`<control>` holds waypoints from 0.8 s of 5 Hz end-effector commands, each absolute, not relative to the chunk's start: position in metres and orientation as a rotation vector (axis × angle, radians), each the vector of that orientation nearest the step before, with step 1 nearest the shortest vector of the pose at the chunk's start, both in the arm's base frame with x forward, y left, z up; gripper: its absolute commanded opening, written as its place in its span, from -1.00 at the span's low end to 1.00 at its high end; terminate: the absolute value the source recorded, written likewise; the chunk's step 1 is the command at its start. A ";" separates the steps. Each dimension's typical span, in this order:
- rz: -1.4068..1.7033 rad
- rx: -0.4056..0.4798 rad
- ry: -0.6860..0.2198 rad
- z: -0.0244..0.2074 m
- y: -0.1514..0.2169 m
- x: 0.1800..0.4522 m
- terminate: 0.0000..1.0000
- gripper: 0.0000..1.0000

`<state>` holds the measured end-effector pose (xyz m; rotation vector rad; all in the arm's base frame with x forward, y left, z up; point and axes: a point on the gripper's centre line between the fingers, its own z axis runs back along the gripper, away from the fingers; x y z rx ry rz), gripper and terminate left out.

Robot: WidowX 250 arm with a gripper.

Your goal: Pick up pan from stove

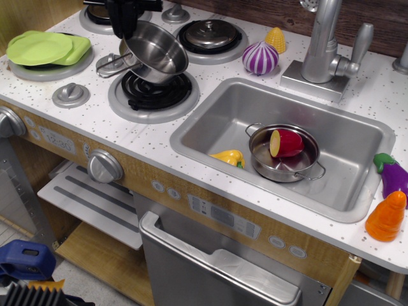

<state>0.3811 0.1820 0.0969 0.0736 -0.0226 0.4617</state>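
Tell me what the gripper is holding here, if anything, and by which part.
The gripper holds the pan by its rim on the handle side, tilted and lifted clear of the burner. The handle hangs free.

The black gripper (pixel 131 29) reaches in from the top edge of the view, with only its lower part visible. Its fingers point downward and are closed on the rim of the pan (pixel 155 58), which hangs tilted from the jaws, its open mouth turned toward the camera and right.
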 end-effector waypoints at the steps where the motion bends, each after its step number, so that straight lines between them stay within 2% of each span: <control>1: 0.480 0.105 -0.164 0.163 0.180 0.387 -1.00 -1.00; 3: 0.496 0.140 -0.171 0.181 0.170 0.390 -1.00 -1.00; 4: 0.497 0.136 -0.199 0.179 0.170 0.388 1.00 -1.00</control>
